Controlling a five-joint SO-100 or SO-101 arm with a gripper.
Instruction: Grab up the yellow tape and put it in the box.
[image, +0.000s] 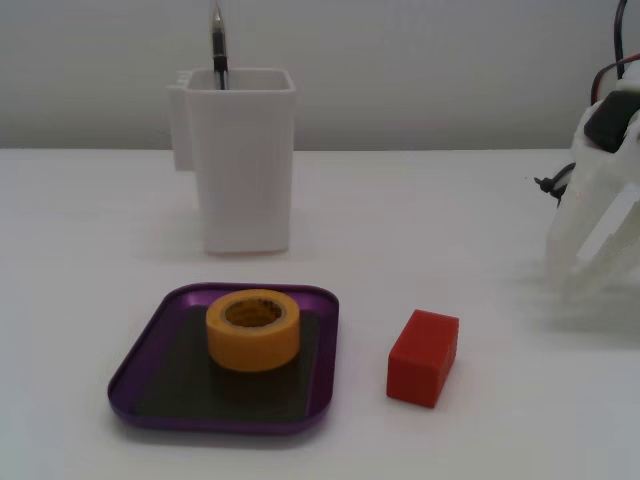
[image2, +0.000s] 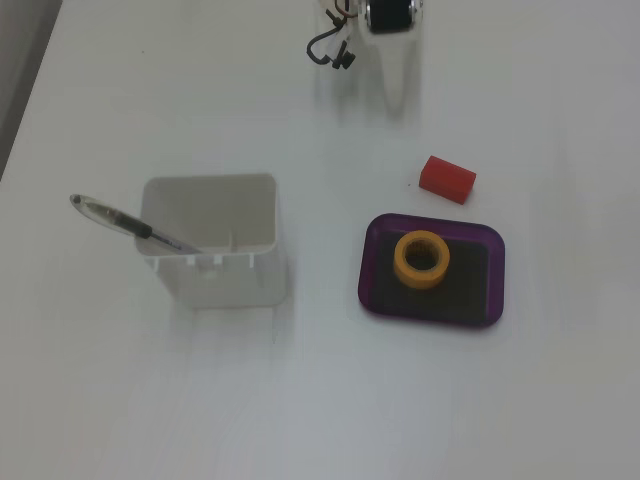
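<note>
In a fixed view from the front, the yellow tape lies flat inside the box, the red block just beside the tray. The white gripper (pale against the table) hangs at the right, well apart and holding nothing; how far its fingers part I cannot tell.

In a fixed view from above, the yellow tape sits in the box; the gripper points down from the top edge, touching nothing.

No readable text, labels, brands, numbers or signs on anything in either fixed view.
</note>
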